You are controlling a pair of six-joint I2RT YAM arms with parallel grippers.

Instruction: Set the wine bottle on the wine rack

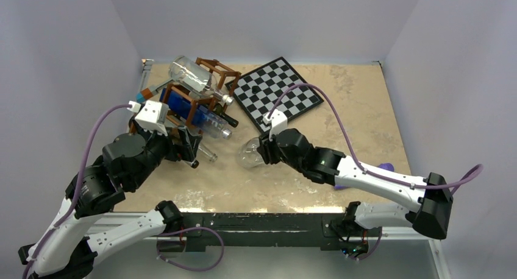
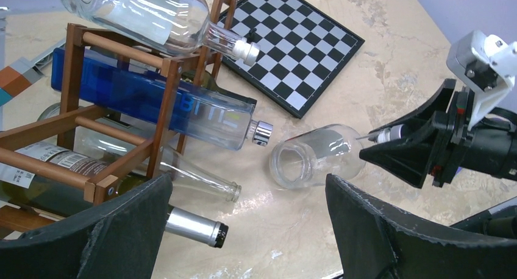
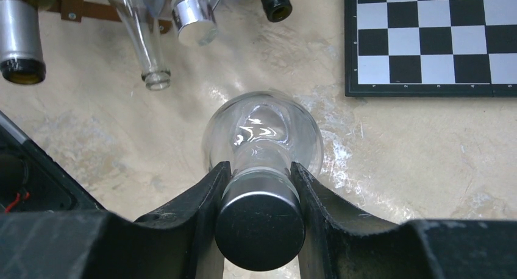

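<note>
One bottle is not yet stowed, by my reckoning: the clear round-bodied glass bottle with a silver cap [image 3: 262, 130]. Its neck is clamped between the fingers of the right claw [image 3: 260, 169], and its base points ahead of the claw, low on the beige marbled table [image 3: 427, 145]. Lifting it and slotting it in are yet to do.

Ahead and to the left of that claw, several necks jut out: a slim clear bottle [image 3: 146, 41], a blue rectangular bottle [image 2: 152, 102] and a dark foil-topped bottle [image 2: 192, 225]. They crowd the reddish-brown wooden lattice wine rack [image 2: 171, 90], and a big clear bottle [image 2: 140, 14] lies on top, so free cells look scarce. The left claw [image 2: 247, 178] hangs beside the rack, spread wide and gripping nothing. It may stand in the way. Ahead to the right lies a black-and-white checkerboard [image 3: 427, 35].
</note>
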